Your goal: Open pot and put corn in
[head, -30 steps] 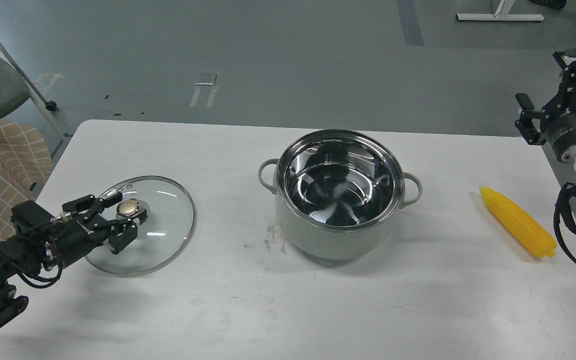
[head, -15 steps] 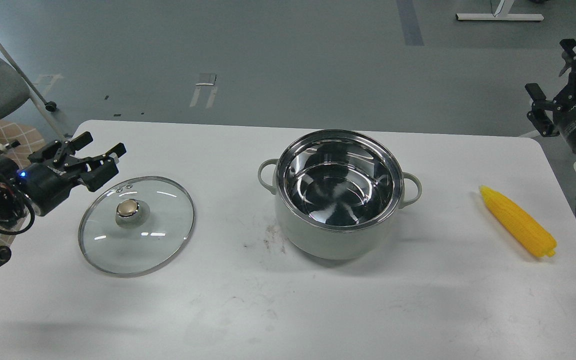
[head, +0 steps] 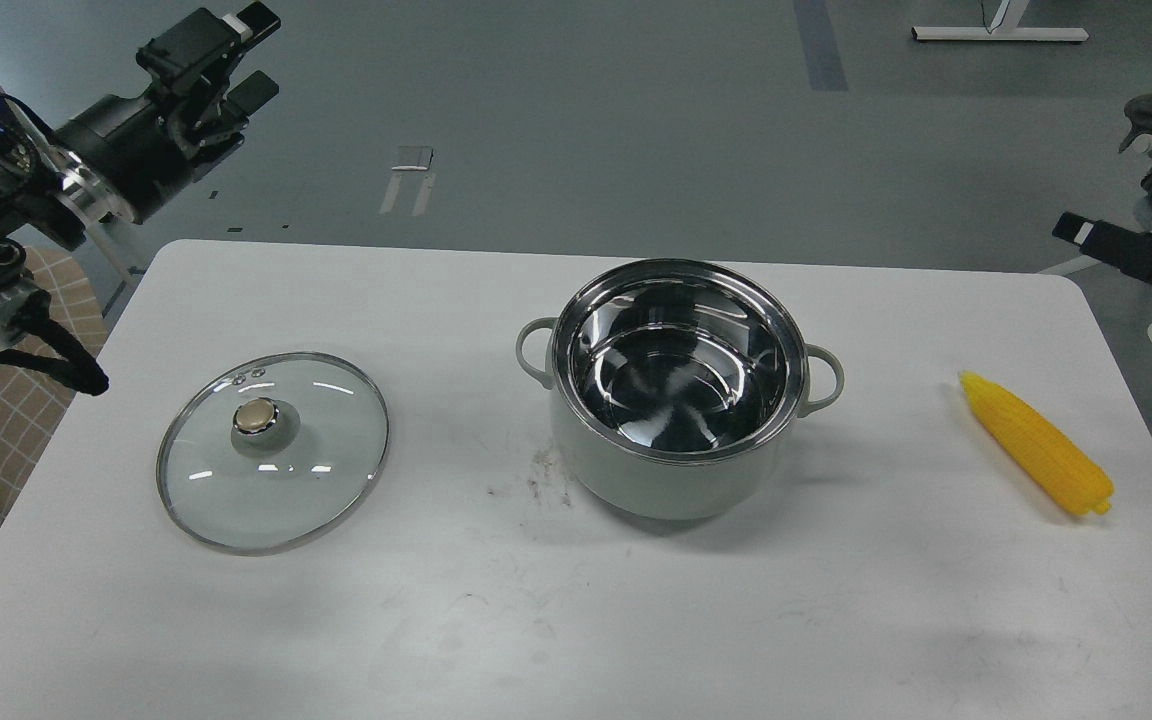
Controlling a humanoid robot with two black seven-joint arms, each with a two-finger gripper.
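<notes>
The pot [head: 677,390] is seen upright near the middle of the white table [head: 576,620], uncovered, its shiny steel interior exposed and nothing lying inside. Two small loop handles are shown at its left and right sides. The corn [head: 1034,443] is laid flat on the table well to the right of the pot, near the right edge, with its tapered end turned toward the far side. The glass lid [head: 273,450] with its gold knob [head: 255,416] is set flat on the table well to the left of the pot, knob upward. The left end effector [head: 236,55] is held high above the far left corner of the table, well apart from the lid, with its fingers parted and nothing between them. Of the right end effector [head: 1086,232] only a dark tip is shown at the right edge, beyond the table; whether it is parted or closed cannot be told.
</notes>
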